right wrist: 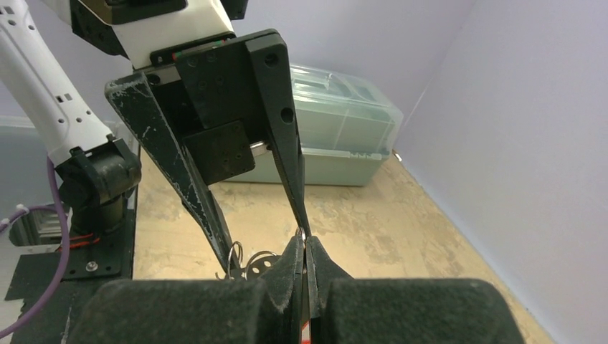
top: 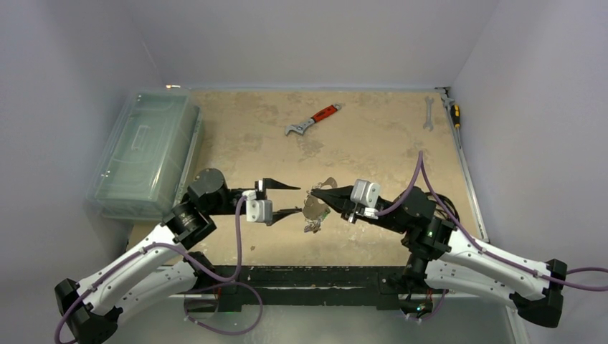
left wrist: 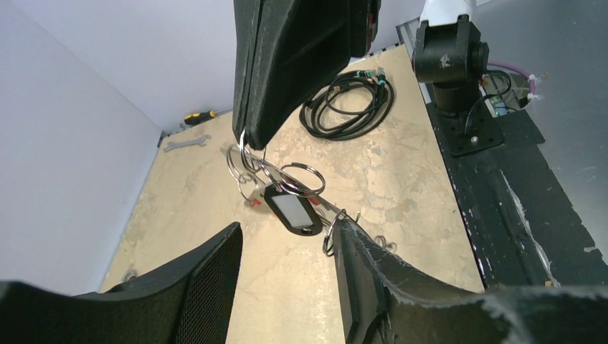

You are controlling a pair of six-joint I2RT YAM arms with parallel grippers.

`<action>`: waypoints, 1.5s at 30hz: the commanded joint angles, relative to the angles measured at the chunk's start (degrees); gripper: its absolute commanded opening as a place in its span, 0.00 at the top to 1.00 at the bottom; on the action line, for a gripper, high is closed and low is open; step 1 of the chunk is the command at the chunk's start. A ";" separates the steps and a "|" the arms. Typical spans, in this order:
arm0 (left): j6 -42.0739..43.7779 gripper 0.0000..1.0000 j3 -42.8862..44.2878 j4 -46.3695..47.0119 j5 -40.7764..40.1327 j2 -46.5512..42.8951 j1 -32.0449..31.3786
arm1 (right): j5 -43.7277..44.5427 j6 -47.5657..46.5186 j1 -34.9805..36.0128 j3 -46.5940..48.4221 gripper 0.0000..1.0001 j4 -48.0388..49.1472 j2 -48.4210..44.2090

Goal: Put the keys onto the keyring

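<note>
Keyring (left wrist: 244,166): pinched between the closed tips of the right gripper (top: 320,192), mid-table; keys (left wrist: 290,212) hang beneath it, the black tag's long axis slanting toward the left arm. Left gripper (top: 299,199): jaws apart, empty, just left of the bunch, facing it. Writing: none legible; tag window blank

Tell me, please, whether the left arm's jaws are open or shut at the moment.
Open: the left gripper has its jaws spread apart, with the tabletop visible between them in the top and left wrist views.
</note>
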 commanded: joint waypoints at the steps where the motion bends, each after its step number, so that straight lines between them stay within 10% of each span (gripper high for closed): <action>1: 3.66 0.51 -1.23 -3.59 -0.75 0.75 0.43 | -1.87 0.21 -0.12 3.83 1.00 4.27 -1.75; 16: 7.23 0.47 -2.34 -5.08 1.10 -3.71 0.42 | 3.72 -1.60 -0.12 4.29 1.00 3.84 -2.95; 34: 8.06 0.64 -2.62 -3.40 -8.37 -8.76 0.52 | -2.49 -2.21 -0.12 6.34 1.00 -0.68 -2.72; 45: -4.17 0.62 -0.69 6.95 13.90 0.54 0.51 | -3.74 0.84 -0.17 4.96 1.00 4.34 -1.25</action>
